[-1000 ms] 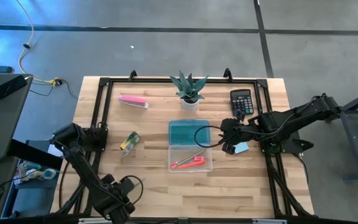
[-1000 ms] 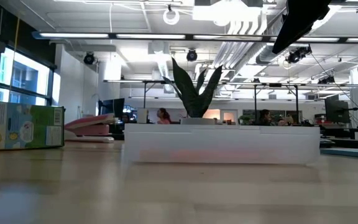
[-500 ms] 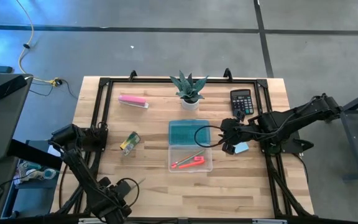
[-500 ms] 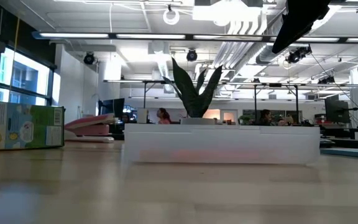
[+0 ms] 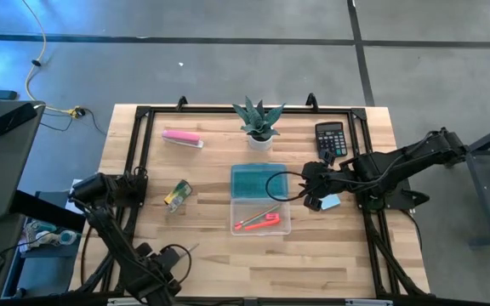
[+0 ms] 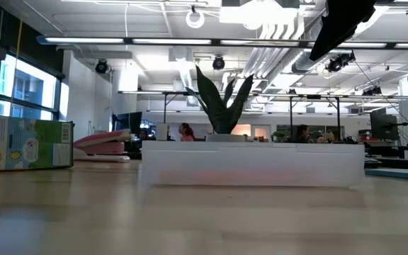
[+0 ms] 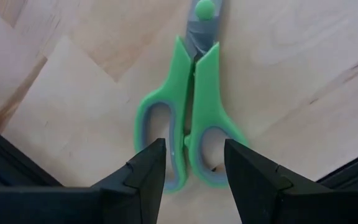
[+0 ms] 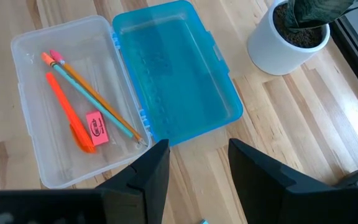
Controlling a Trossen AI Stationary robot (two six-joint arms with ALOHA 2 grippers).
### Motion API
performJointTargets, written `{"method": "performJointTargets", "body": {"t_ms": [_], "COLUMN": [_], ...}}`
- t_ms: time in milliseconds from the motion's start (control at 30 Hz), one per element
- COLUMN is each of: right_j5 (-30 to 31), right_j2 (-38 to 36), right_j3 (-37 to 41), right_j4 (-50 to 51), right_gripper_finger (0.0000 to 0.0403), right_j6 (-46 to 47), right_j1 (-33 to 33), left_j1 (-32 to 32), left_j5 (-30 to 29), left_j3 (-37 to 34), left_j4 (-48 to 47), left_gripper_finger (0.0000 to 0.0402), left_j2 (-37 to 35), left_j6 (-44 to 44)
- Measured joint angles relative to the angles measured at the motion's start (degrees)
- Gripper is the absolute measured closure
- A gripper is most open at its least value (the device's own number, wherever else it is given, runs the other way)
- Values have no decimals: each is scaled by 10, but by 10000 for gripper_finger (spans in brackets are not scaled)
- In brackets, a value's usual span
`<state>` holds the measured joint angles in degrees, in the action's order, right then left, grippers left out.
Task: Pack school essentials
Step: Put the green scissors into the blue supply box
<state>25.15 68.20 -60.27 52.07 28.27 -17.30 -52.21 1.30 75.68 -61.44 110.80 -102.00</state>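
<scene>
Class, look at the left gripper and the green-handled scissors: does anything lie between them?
Nothing visible does. The left gripper hangs with open fingers directly above the green-handled scissors, which lie flat on the bare wooden table; only air separates them.

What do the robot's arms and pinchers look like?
Both arms are black, built from jointed sections. The right arm has a thin black cable looping out beside its gripper. The left arm has a cable loop near its gripper too. Up close, the left fingers and the right fingers are dark, flat, angular wedges with squared tips.
</scene>
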Motion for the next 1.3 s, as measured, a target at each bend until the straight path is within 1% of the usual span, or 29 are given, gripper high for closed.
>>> {"method": "performJointTargets", "body": {"t_ms": [500, 600, 667, 733, 867, 1067, 1167, 1300], "right_j5": [0, 0, -3, -4, -6, -6, -6, -6], "right_j2": [0, 0, 0, 0, 0, 0, 0, 0], "right_j3": [0, 0, 0, 0, 0, 0, 0, 0], "right_j4": [0, 0, 0, 0, 0, 0, 0, 0], "right_gripper_finger": [247, 247, 247, 247, 247, 247, 247, 247], "right_j6": [2, 2, 3, 2, 2, 2, 2, 2], "right_j1": [0, 0, 0, 0, 0, 0, 0, 0], "left_j1": [0, 0, -1, -1, -1, -1, -1, -1], "left_j5": [-1, 4, 20, 34, 36, 37, 43, 41], "left_j3": [0, -15, -27, -38, -60, -78, -84, -88], "left_j4": [0, 12, 15, 29, 84, 109, 115, 124], "left_gripper_finger": [251, 254, 258, 260, 264, 266, 277, 312], "left_j2": [0, 0, 0, 0, 0, -4, -4, -3], "left_j6": [-14, -25, -28, -30, -30, -29, -29, -29]}}
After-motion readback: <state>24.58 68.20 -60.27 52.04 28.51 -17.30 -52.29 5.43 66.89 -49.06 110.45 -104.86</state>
